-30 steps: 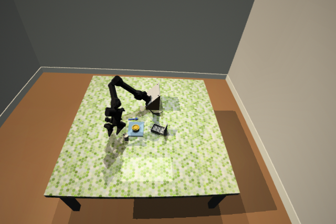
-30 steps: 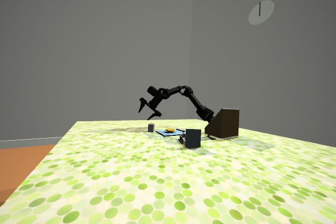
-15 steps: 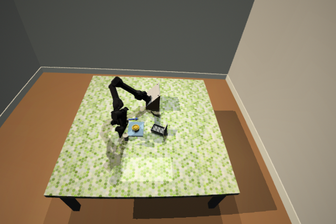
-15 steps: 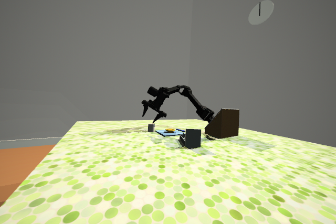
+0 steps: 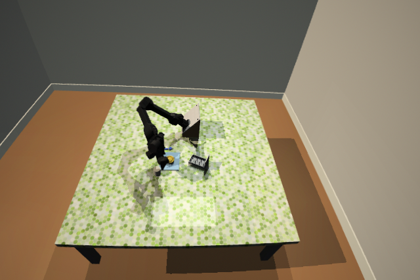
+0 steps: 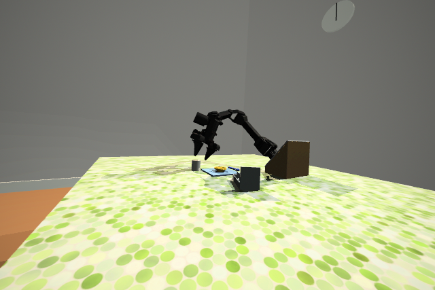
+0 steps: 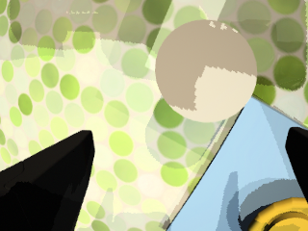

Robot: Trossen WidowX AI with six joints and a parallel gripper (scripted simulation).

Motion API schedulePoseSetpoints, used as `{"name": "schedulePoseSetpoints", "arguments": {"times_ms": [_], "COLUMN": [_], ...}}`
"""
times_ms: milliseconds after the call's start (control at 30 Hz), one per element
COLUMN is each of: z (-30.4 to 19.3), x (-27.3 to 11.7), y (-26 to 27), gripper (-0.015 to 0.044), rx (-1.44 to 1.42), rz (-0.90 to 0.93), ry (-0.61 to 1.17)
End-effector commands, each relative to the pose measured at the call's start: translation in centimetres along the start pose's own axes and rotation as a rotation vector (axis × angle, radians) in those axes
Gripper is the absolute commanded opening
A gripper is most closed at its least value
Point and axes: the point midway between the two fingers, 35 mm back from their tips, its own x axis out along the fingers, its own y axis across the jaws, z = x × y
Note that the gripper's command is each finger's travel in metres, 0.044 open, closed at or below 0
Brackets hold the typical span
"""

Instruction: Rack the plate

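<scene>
The small round yellow plate [image 5: 170, 159] [image 6: 220, 168] [image 7: 288, 204] lies over a flat light-blue square [image 5: 174, 166] [image 6: 213, 173] [image 7: 255, 144]. Something dark shows beneath it in the exterior view, and the wrist view cuts it off at the lower right. The black dish rack [image 5: 206, 165] [image 6: 249, 178] stands on the table to the right of the blue square in the top view, its tall dark end panel on the far side from the plate. My gripper [image 6: 200, 157] [image 7: 195, 141] is open and empty, fingers pointing down, above the table near the grey cylinder. The arm partly hides the blue square in the top view.
A grey cylinder [image 5: 157, 172] [image 6: 196, 165] [image 7: 192, 53] with a beige top stands beside a corner of the blue square. A small blue item [image 5: 169, 148] [image 6: 233, 168] lies behind the square. A large brown wedge-shaped block [image 5: 192, 131] [image 6: 298, 160] stands by the arm's base.
</scene>
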Motion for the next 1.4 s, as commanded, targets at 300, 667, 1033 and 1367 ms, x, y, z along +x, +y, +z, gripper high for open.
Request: {"name": "schedulePoseSetpoints", "arguments": {"times_ms": [300, 667, 1033, 1367], "z": [-3.9, -6.2, -7.6, -7.7], "x": [-0.8, -1.9, -3.1, -2.9], "y": [-1.5, -3.1, -4.8, -4.9], "gripper": [0.0400, 0.0400, 0.0400, 0.0400], "rx": [-0.458, -0.824, -1.166, -1.172], "rz": [-0.095, -0.160, -0.216, -0.217], "ry": [0.111, 0.208, 0.305, 0.307]}}
